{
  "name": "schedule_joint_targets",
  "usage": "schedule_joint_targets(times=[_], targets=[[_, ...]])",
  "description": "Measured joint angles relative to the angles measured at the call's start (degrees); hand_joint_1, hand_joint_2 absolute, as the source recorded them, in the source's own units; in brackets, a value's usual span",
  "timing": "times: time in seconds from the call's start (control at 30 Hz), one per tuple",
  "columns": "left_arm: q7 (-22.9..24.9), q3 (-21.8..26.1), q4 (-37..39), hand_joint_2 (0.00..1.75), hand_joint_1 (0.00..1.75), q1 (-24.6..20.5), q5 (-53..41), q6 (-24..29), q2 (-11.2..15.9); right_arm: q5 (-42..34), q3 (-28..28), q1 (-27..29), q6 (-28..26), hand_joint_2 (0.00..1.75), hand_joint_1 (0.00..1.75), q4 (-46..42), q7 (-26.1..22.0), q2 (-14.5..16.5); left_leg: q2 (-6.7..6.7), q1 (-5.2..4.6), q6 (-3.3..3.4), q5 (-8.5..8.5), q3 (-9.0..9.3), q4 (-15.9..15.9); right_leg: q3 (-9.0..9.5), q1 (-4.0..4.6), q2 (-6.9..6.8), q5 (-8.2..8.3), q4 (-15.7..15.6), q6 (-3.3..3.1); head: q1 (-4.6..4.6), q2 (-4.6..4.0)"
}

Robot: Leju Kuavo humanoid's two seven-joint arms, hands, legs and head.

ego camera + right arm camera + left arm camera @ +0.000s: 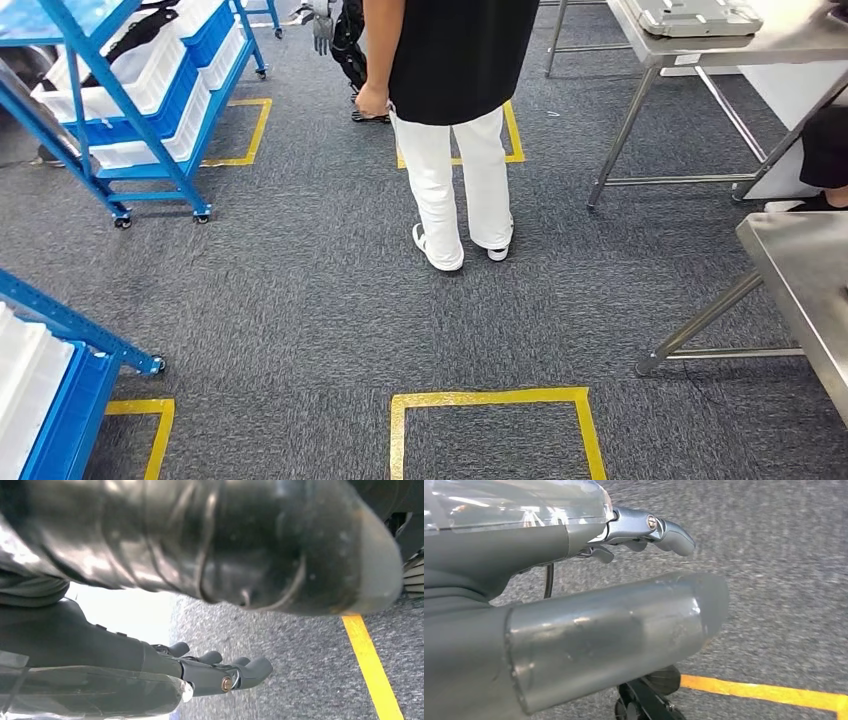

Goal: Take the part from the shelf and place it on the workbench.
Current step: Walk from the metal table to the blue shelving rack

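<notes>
Both hands hang down over the floor and hold nothing. In the left wrist view the left hand has its thick grey thumb sticking straight out and its silver-grey fingers spread apart over the grey carpet. In the right wrist view the right hand looks the same way, thumb out and fingers loose and apart, with nothing in between. A yellow tape line runs on the carpet near it.

From the head view, the room has grey carpet all over, with yellow tape squares marked on it. A blue shelf on little wheels stands far off on the left, with white bins in it. Another blue shelf is close by at the lower left, also with white bins. A shiny metal surface is on the right side, and a second metal table stands farther back with a grey tray-like thing on top. A person in a black top and white trousers stands in the middle of the floor.

Which thing is the part cannot be told; the shelves where it would be are well apart from both hands.
</notes>
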Motion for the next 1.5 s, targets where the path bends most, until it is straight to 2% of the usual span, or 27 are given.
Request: schedule_joint_targets(times=[0.03,0.13,0.2,0.27,0.33,0.4,0.47,0.5,0.53,0.57,0.63,0.7,0.73,0.8,0.87,0.97,1.0,1.03,1.07,1.1,1.17,1.23,1.3,1.33,1.4,1.43,1.5], targets=[[-0.1,0.1,0.1,0.0,0.0,0.0,-0.1,0.0,0.0,0.1,0.0,0.0,0.1,0.0,0.0,0.0,0.0,0.0,0.04,-0.01,0.14,0.8,1.26,-1.3,-0.36,0.11,-0.21,0.26,0.1,0.03,0.0,-0.01],[-0.3,0.3,0.2,0.0,0.0,-0.2,-0.7,0.0,0.0,0.2,0.0,0.0,0.3,0.0,0.0,0.0,0.0,0.0,0.35,-0.25,0.92,5.03,8.92,-13.6,-1.11,0.39,-0.57,1.09,0.2,0.38,0.0,-0.01],[-0.4,0.4,0.3,0.0,0.0,-0.4,-0.9,0.0,0.0,0.2,0.0,-0.1,0.4,0.0,0.0,0.0,0.0,0.0,0.51,-0.63,1.36,5.98,11.05,-17.7,-1.28,0.43,-0.8,1.63,0.2,0.97,0.02,-0.01],[-0.4,0.7,0.3,0.0,0.0,-0.5,-1.1,0.0,0.1,0.3,0.0,-0.1,0.4,0.0,0.0,0.0,0.0,0.1,0.4,-0.88,1.91,6.6,10.79,-18.1,-1.32,0.26,-0.87,2.21,0.0,1.74,0.05,-0.02],[-0.5,0.9,0.4,0.0,0.0,-0.6,-1.2,0.0,0.1,0.3,0.0,-0.1,0.4,0.0,0.0,0.0,0.0,0.1,0.46,-0.76,2.72,7.55,10.44,-18.7,-1.76,0.04,-0.37,1.29,0.8,2.42,0.07,-0.02],[-0.5,1.0,0.4,0.0,0.0,-0.7,-1.4,0.0,0.1,0.3,0.0,0.0,0.4,0.0,0.0,0.0,0.0,0.0,0.56,-0.62,3.39,8.47,9.67,-19.0,-3.45,-0.16,0.46,-3.0,5.6,2.92,0.09,-0.02],[-0.5,1.2,0.5,0.0,0.0,-0.7,-1.5,0.0,0.2,0.3,0.0,0.0,0.4,0.0,0.0,0.0,0.0,0.0,0.56,-0.69,3.63,9.13,8.66,-18.9,-5.59,-0.27,0.82,-7.51,12.6,3.3,0.11,0.0],[-0.5,1.4,0.5,0.0,0.0,-0.7,-1.5,0.0,0.2,0.4,0.0,0.0,0.4,0.0,0.0,0.0,0.0,0.0,0.57,-0.71,3.6,9.41,8.2,-18.9,-5.91,-0.3,0.84,-8.29,14.7,3.43,0.11,-0.01],[-0.5,1.5,0.5,0.0,0.0,-0.7,-1.5,0.1,0.2,0.5,0.0,0.0,0.5,0.0,0.0,0.0,0.0,0.0,0.55,-0.71,3.52,9.62,7.77,-18.7,-5.28,-0.32,0.84,-7.98,14.9,3.5,0.11,-0.01],[-0.5,1.6,0.5,0.0,0.0,-0.7,-1.6,0.1,0.1,0.7,0.0,0.0,0.8,0.0,0.0,0.0,0.1,0.0,0.51,-0.69,3.41,9.79,7.45,-18.6,-3.55,-0.34,0.84,-6.76,12.9,3.5,0.11,-0.02],[-0.5,1.8,0.6,0.0,0.0,-0.7,-1.7,0.1,0.1,1.5,0.0,0.0,1.5,0.0,0.0,0.0,0.2,0.0,0.19,-0.62,3.1,9.93,6.91,-18.0,1.83,-0.39,1.89,-4.04,4.8,3.22,0.11,-0.01],[-0.5,1.9,0.7,0.0,0.0,-1.0,-2.0,0.1,0.1,2.8,0.0,0.2,2.7,0.0,0.0,0.0,0.4,0.0,-0.36,-0.61,2.5,10.03,6.33,-17.4,5.01,-0.33,3.53,-2.94,-0.5,2.61,0.1,0.0],[-0.5,2.0,0.8,0.0,0.0,-1.2,-2.1,0.1,0.0,3.5,-0.1,0.2,3.3,0.0,0.0,0.0,0.5,0.0,-0.71,-0.6,2.12,10.15,6.03,-17.2,5.29,-0.24,3.97,-3.12,-1.3,2.23,0.09,0.0],[-0.5,2.2,0.8,0.0,0.0,-1.5,-2.4,0.1,0.1,4.3,-0.2,0.3,4.2,0.0,0.0,0.0,0.6,0.0,-1.54,-0.62,1.44,10.37,5.75,-16.9,5.17,-0.23,2.9,-2.95,-1.7,1.47,0.11,-0.01],[-0.5,2.4,0.8,0.0,0.0,-1.5,-2.5,0.1,0.1,4.5,-0.3,0.2,4.5,0.0,0.0,0.0,0.7,0.0,-1.46,-0.56,0.9,9.05,4.71,-15.0,5.16,-0.46,1.66,-2.6,-2.2,0.61,0.08,-0.01],[-0.5,2.7,0.9,0.0,0.0,-1.4,-2.6,0.1,0.0,4.6,-0.4,0.1,4.6,0.0,0.0,0.1,0.7,0.1,-0.36,-0.21,0.13,3.52,0.04,-4.8,4.94,-0.25,-0.36,-2.39,-2.4,0.07,0.02,-0.02],[-0.5,2.8,0.9,0.0,0.0,-1.4,-2.6,0.1,0.0,4.6,-0.5,0.1,4.6,0.0,0.0,0.1,0.7,0.1,-0.19,-0.08,-0.08,2.5,-1.32,-1.6,4.88,-0.16,-1.08,-2.41,-2.3,0.06,0.02,-0.02],[-0.5,2.8,0.9,0.0,0.0,-1.3,-2.6,0.1,0.0,4.6,-0.6,0.0,4.6,0.0,0.0,0.1,0.7,0.1,-0.03,0.01,-0.22,2.64,-1.79,-0.4,4.88,-0.11,-1.77,-2.44,-2.3,0.04,0.02,-0.01],[-0.5,2.9,0.9,0.0,0.0,-1.2,-2.6,0.0,0.0,4.7,-0.7,-0.1,4.6,0.0,0.0,0.1,0.7,0.1,0.21,0.08,-0.3,3.9,-1.11,-1.5,4.92,-0.1,-2.41,-2.49,-2.3,0.07,0.02,-0.02],[-0.5,3.0,0.9,0.0,0.0,-1.1,-2.6,0.0,0.0,4.9,-0.8,-0.2,4.6,0.0,0.0,0.2,0.7,0.1,0.69,0.12,-0.29,5.9,0.63,-4.7,5.01,-0.11,-2.99,-2.57,-2.3,0.14,0.02,-0.01],[-0.5,3.1,0.9,0.0,0.0,-1.1,-2.5,-0.3,0.0,5.3,-0.9,-0.4,4.6,0.0,0.0,0.3,0.7,0.1,3.02,-0.05,0.02,9.11,4.99,-12.8,5.26,-0.02,-4.01,-2.78,-2.3,0.46,0.02,-0.02],[-0.5,3.1,0.8,0.0,0.0,-1.1,-2.5,-0.5,-0.1,5.5,-1.0,-0.6,4.6,0.0,0.0,0.5,0.7,0.1,4.8,-0.61,0.81,9.9,6.78,-16.7,5.48,0.17,-4.88,-2.95,-2.2,0.96,0.04,-0.02],[-0.4,3.2,0.8,0.0,0.0,-1.1,-2.4,-0.8,-0.2,5.7,-1.1,-0.8,4.6,0.0,0.0,0.6,0.7,0.1,4.1,-0.89,1.61,9.88,6.46,-17.1,5.71,0.24,-5.84,-3.09,-2.2,1.59,0.08,-0.02],[-0.3,3.3,0.7,0.0,0.0,-1.1,-2.4,-1.0,-0.3,5.9,-1.1,-1.0,4.6,0.0,0.0,0.7,0.7,0.1,3.46,-0.73,1.93,9.9,6.52,-17.4,5.78,0.15,-5.48,-3.39,-2.0,1.99,0.09,-0.02],[0.1,3.6,0.2,0.0,0.0,-1.1,-2.2,-1.8,-0.6,6.5,-1.1,-1.2,4.5,0.0,0.0,1.1,0.4,0.0,2.17,-0.46,2.7,10.33,6.65,-17.9,4.64,-0.04,-2.72,-5.58,0.9,2.54,0.12,-0.02],[0.3,3.8,-0.3,0.0,0.0,-1.1,-2.2,-2.3,-0.8,7.0,-1.2,-1.3,4.5,0.0,0.0,1.6,0.2,-0.1,1.56,-0.46,2.97,10.5,6.63,-18.0,3.14,-0.18,-0.89,-7.41,4.1,2.63,0.13,-0.02],[0.7,4.4,-1.3,0.0,0.0,-1.2,-2.1,-3.1,-1.1,8.4,-1.5,-1.6,4.4,0.0,0.0,2.9,-0.6,-0.2,0.14,-0.63,3.3,10.65,6.34,-17.9,-0.74,-0.24,0.66,-10.75,11.8,2.54,0.13,-0.02]])
